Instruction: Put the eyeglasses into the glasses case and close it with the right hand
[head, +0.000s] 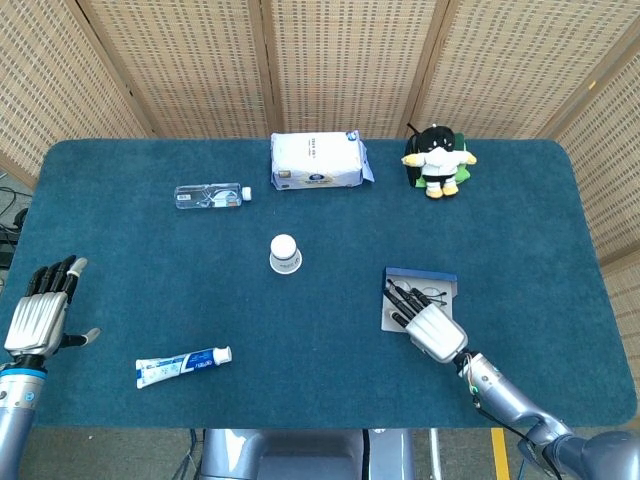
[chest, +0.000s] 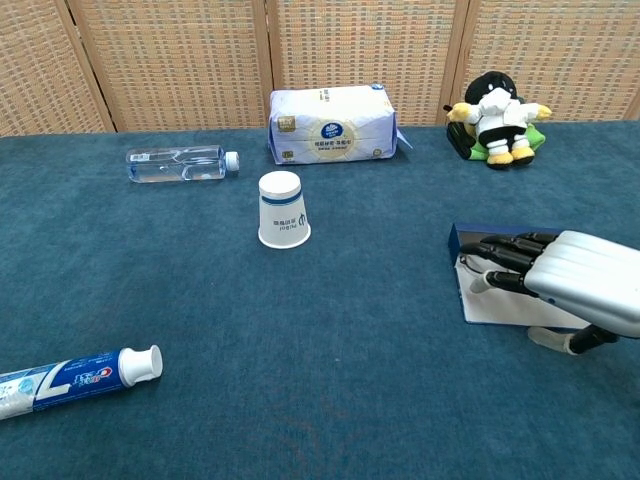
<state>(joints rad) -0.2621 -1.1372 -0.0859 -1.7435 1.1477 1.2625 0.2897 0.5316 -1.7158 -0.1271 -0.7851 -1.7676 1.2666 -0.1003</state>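
The glasses case (head: 446, 291) lies open on the blue cloth at the right, white inside with a dark blue lid edge (chest: 478, 233) on its far side. Dark-framed eyeglasses (head: 434, 296) lie inside it, partly hidden by my fingers. My right hand (head: 430, 327) stretches flat over the near half of the case (chest: 497, 311), fingers apart, their black fingertips (chest: 492, 250) above the white lining, holding nothing. In the chest view the right hand (chest: 580, 279) covers the eyeglasses. My left hand (head: 40, 309) rests open at the table's left edge, far from the case.
An upside-down paper cup (head: 285, 253) stands mid-table. A water bottle (head: 209, 195) and a tissue pack (head: 317, 162) lie at the back, a plush toy (head: 437, 160) at the back right. A toothpaste tube (head: 182, 366) lies near the front left.
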